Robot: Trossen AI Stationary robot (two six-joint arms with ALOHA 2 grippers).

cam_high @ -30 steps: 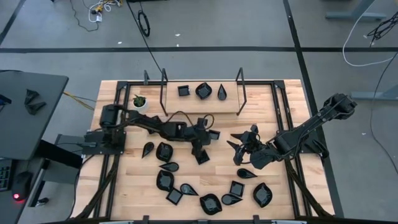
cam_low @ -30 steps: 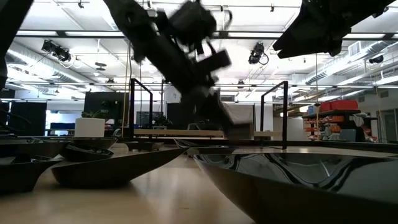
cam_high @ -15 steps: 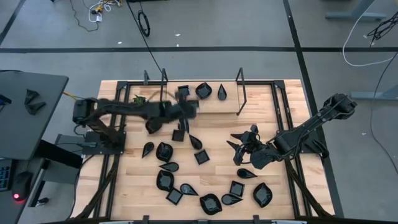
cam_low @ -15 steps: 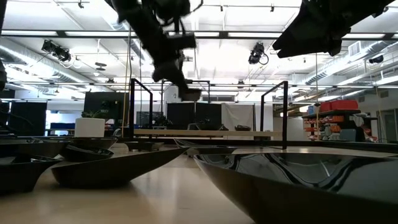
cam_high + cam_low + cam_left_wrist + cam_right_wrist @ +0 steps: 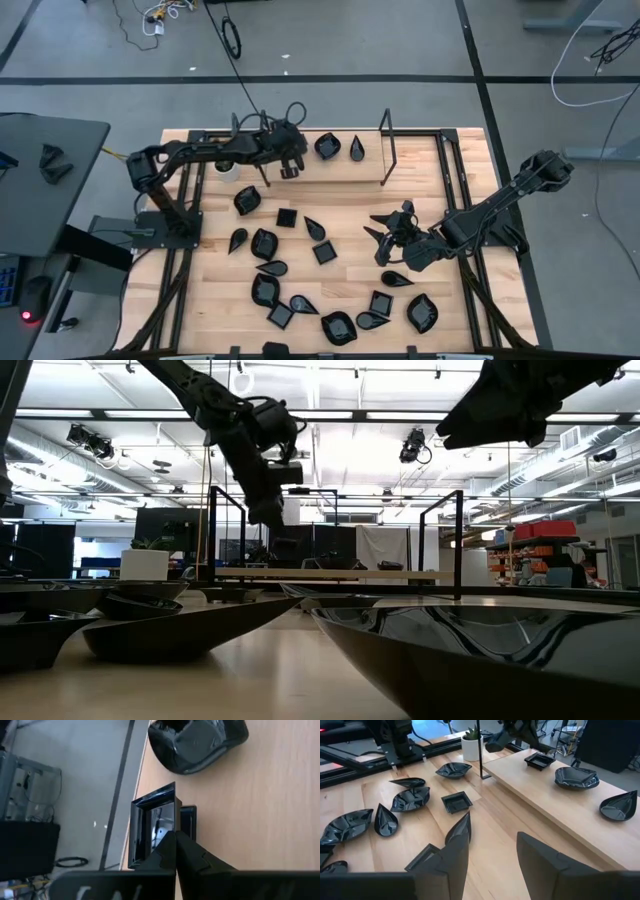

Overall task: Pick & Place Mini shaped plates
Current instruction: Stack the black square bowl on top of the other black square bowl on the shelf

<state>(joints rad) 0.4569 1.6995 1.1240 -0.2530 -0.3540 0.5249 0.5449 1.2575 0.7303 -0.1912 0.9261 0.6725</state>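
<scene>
Several glossy black mini shaped plates (image 5: 322,252) lie on the wooden table. On the raised shelf (image 5: 345,172) at the far side rest a rounded plate (image 5: 327,146) and a teardrop plate (image 5: 357,148). My left gripper (image 5: 288,160) hangs over the shelf's left end, shut on a square plate (image 5: 150,820). Right beside that plate another square plate (image 5: 188,817) shows. My right gripper (image 5: 385,240) hovers open over the table's right middle with nothing between its fingers (image 5: 455,855). My left gripper pinches one side of the square plate's rim (image 5: 161,834) between its two fingers, slanting down from the table's left side. The plate stands tilted on edge in the hold, its hollow facing sideways. It is lifted over the shelf; whether it touches the shelf I cannot tell.
A white pot with a green plant (image 5: 225,162) stands just left of the shelf. Dark metal posts (image 5: 387,150) rise at the shelf's ends. Many plates crowd the near half of the table (image 5: 330,318). A teardrop plate (image 5: 462,827) lies just beyond my right gripper's fingers.
My left gripper, staying shut, has swung from the table's middle toward the far edge and the left, rising and turning. It has carried the square plate off the table to above the shelf's left end. My right arm has kept still.
</scene>
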